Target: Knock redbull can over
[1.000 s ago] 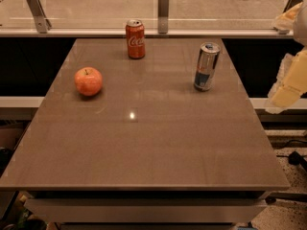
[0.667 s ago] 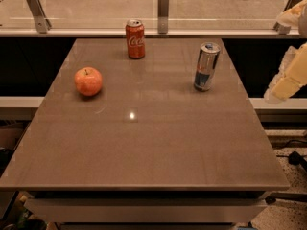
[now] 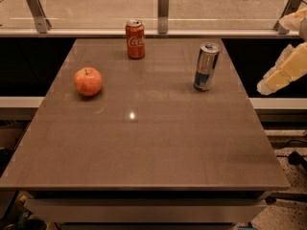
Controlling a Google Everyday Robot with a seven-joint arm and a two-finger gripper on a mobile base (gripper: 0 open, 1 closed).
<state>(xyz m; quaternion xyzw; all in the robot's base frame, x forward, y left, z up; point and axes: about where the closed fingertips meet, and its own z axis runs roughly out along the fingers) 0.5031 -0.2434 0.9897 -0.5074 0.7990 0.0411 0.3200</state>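
The redbull can [image 3: 206,66] is tall, slim, silver and blue. It stands upright on the brown table [image 3: 144,143], at the far right of the top. My gripper [image 3: 283,72] is cream-coloured and sits at the right edge of the view, beyond the table's right edge. It is to the right of the can, at about the can's height and apart from it. Part of the gripper is cut off by the edge of the view.
A red Coca-Cola can [image 3: 135,39] stands upright at the table's far edge. A red apple [image 3: 88,81] lies on the left side. A glass rail with metal posts [image 3: 163,5] runs behind the table.
My gripper has shifted slightly left toward the redbull can. The cans and the apple have not moved.
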